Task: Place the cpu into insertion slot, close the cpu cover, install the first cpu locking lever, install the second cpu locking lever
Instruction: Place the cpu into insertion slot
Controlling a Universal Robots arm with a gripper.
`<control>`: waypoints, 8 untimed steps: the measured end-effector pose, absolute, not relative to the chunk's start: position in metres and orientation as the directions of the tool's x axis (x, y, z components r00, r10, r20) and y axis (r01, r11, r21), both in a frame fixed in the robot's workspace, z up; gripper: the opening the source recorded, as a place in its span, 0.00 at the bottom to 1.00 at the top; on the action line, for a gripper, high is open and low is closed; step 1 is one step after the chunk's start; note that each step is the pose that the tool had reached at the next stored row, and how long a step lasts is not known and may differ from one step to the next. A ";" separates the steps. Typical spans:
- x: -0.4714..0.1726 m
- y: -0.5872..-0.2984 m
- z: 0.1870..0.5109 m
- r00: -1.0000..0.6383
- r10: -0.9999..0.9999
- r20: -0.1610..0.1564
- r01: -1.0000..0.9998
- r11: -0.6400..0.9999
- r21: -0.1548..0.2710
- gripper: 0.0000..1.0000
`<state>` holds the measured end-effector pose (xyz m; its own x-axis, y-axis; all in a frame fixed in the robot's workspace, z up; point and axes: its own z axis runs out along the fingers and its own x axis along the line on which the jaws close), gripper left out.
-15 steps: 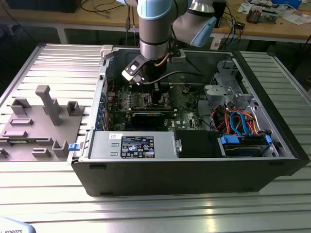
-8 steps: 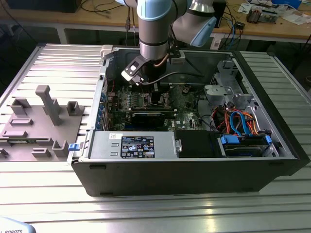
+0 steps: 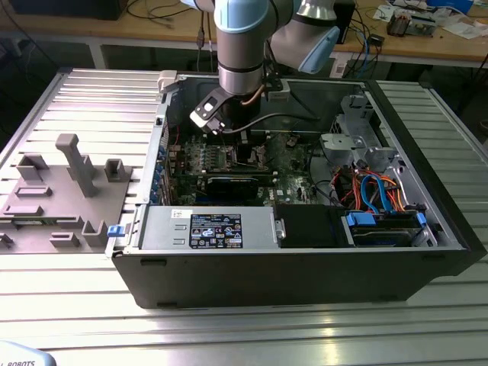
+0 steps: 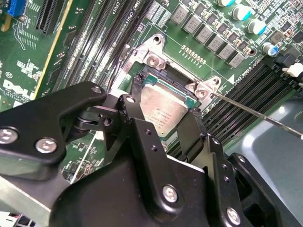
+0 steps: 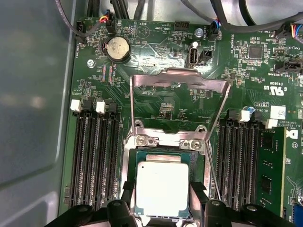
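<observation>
The cpu (image 5: 162,185) lies flat, silver top up, inside the insertion slot (image 5: 127,156), whose metal rim (image 4: 154,54) frames it. My gripper (image 5: 163,193) straddles the chip, its black fingers (image 5: 199,198) pressed against two opposite edges. In the second wrist view the gripper (image 4: 164,103) is shut on the cpu (image 4: 161,113). The cpu cover (image 5: 180,81) stands raised on its hinge beside the socket. A thin locking lever (image 4: 255,116) sticks out, unlatched. In the exterior view the gripper (image 3: 242,145) reaches down into the open computer case.
Black memory slots (image 5: 97,161) flank the socket, with one green module (image 5: 271,170) fitted. A coin battery (image 5: 117,48) sits past the cover. The case wall (image 3: 427,191), drive bay and cables (image 3: 374,191) crowd the exterior view's right. A grey fixture (image 3: 72,164) stands outside the case.
</observation>
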<state>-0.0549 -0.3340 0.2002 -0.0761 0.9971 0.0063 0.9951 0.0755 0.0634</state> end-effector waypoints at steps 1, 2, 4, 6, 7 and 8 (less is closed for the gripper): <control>-0.055 -0.334 0.200 -0.076 0.997 0.006 0.995 0.076 0.063 0.55; -0.055 -0.334 0.200 -0.075 0.997 0.006 0.995 0.075 0.063 0.55; -0.055 -0.334 0.200 -0.074 0.997 0.006 0.995 0.074 0.064 0.55; -0.057 -0.334 0.200 -0.072 0.997 0.006 0.995 0.072 0.064 0.55; -0.057 -0.334 0.200 -0.070 0.998 0.007 0.996 0.070 0.064 0.55; -0.057 -0.334 0.200 -0.068 0.998 0.006 0.996 0.068 0.063 0.55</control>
